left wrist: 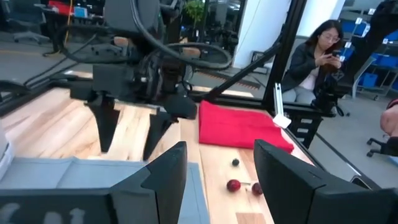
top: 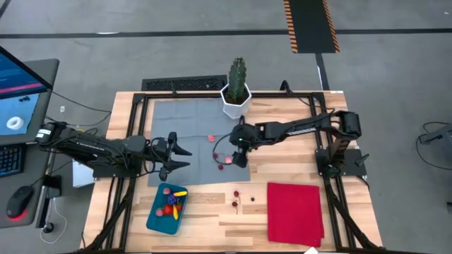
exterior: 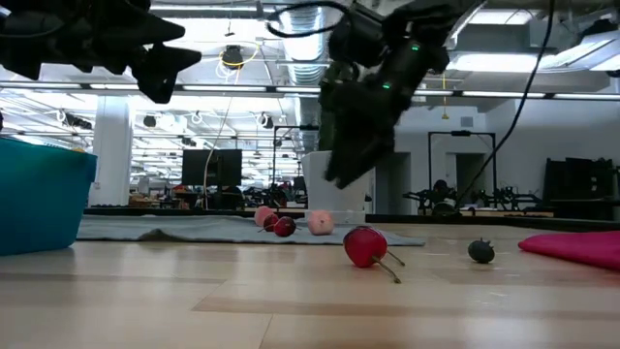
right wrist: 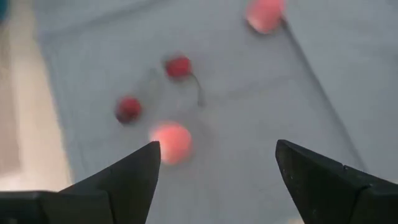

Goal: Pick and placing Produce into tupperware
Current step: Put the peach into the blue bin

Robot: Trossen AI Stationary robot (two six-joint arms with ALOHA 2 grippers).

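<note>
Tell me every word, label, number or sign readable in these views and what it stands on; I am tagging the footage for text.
None can be read.
Monitor at the table's left: blue screen content, too small to read.
Yellow-and-black striped floor marking: a hazard pattern, no words.
Tupperware, red cloth, white cactus pot: no print shows.

Robotics lab in an open industrial hall. Wooden table (top: 212,204) on a black metal frame (top: 332,204), bare concrete floor with hazard-striped tape (top: 311,25), keyboard (top: 21,92) and mouse (top: 19,202) alongside, exposed ducts (exterior: 291,19), strip lights, monitors (exterior: 215,165), seated person (left wrist: 314,59) behind.
</note>
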